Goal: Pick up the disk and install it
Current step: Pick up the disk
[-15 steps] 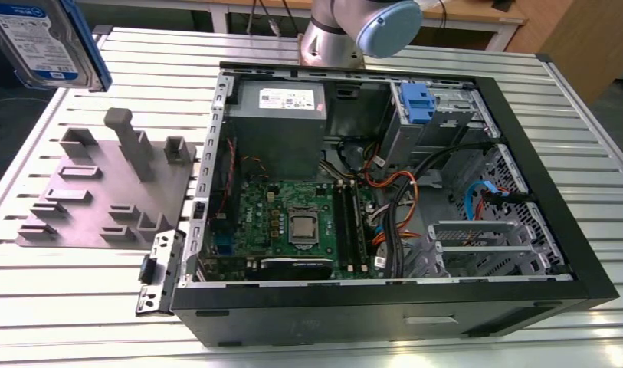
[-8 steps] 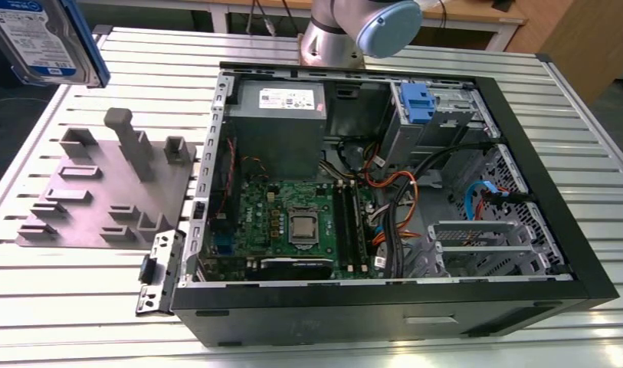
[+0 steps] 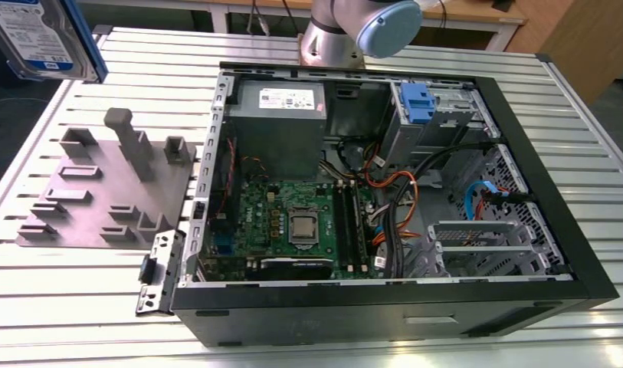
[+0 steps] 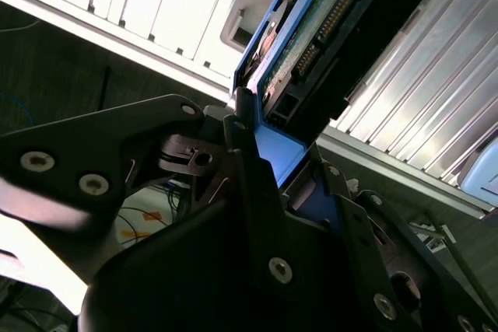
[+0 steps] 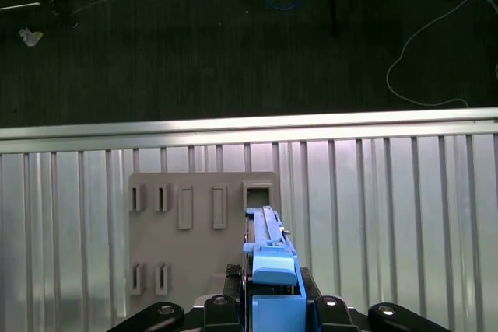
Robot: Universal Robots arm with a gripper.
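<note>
One gripper [image 4: 284, 169] clamped on disk [image 3: 40, 38] by blue bracket; disk long axis runs straight out from gripper, raised over grey fixture plate [image 5: 202, 231] near table [image 3: 76, 307] edge, well apart from open computer case [image 3: 393, 307].

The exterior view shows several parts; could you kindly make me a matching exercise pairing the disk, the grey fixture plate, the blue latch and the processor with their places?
Things: 1 disk; 2 grey fixture plate; 3 blue latch; 4 processor.
Places: A on the motherboard in the open case; B clamped in the gripper, above the table; C flat on the table, at the exterior view's left of the case; D on the drive bay inside the case.
Pairs: 1-B; 2-C; 3-D; 4-A.
</note>
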